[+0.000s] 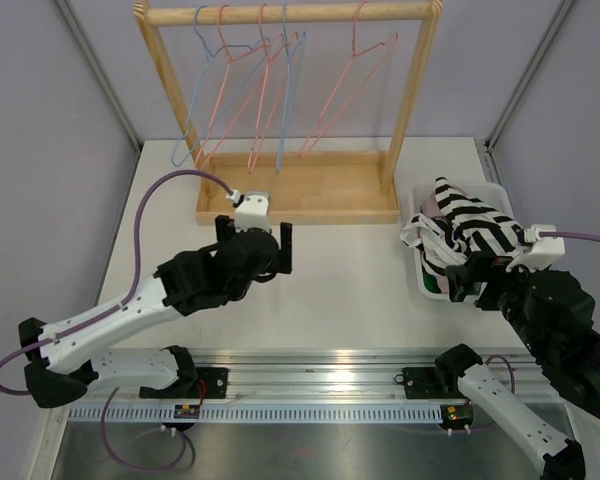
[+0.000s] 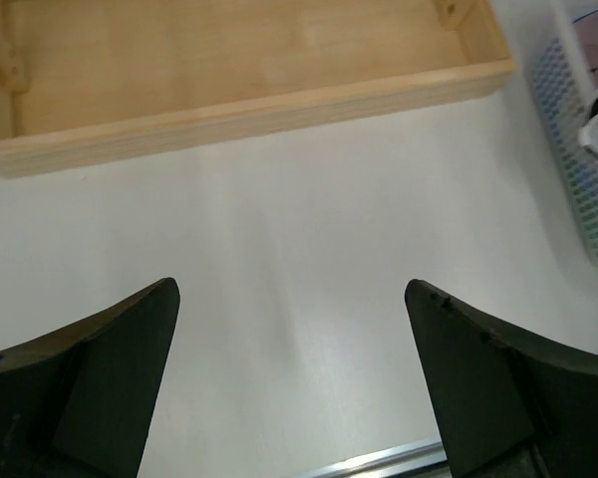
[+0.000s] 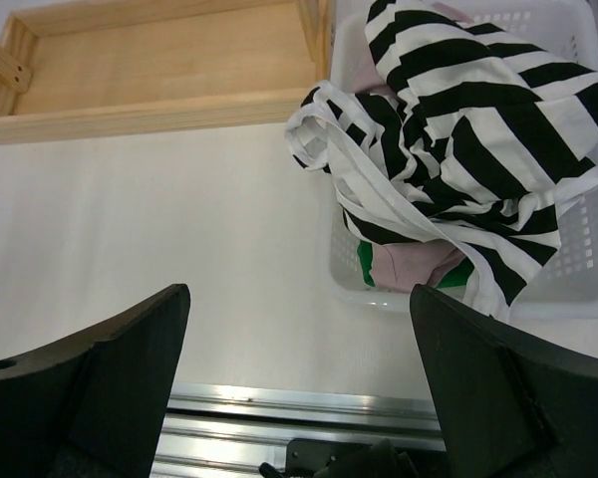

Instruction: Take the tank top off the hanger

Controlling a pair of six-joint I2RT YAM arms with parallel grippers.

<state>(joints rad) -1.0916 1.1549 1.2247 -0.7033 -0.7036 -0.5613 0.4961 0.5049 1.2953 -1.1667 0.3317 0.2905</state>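
Observation:
The black-and-white striped tank top (image 1: 470, 222) lies crumpled on top of other clothes in the white basket (image 1: 497, 190) at the right; it is off the hangers. It fills the upper right of the right wrist view (image 3: 458, 110), one strap over the basket's (image 3: 568, 289) left rim. Several blue and pink wire hangers (image 1: 270, 90) hang bare on the wooden rack (image 1: 310, 190). My left gripper (image 1: 255, 240) is open and empty above the table (image 2: 291, 289), in front of the rack base. My right gripper (image 1: 467, 278) is open and empty (image 3: 301, 291), just near of the basket.
The rack's wooden base tray (image 2: 229, 70) is empty and also shows in the right wrist view (image 3: 159, 80). The basket's edge (image 2: 588, 189) shows at the left wrist view's right. A metal rail (image 1: 310, 375) runs along the table's near edge. Pink and green garments (image 3: 409, 264) lie under the tank top.

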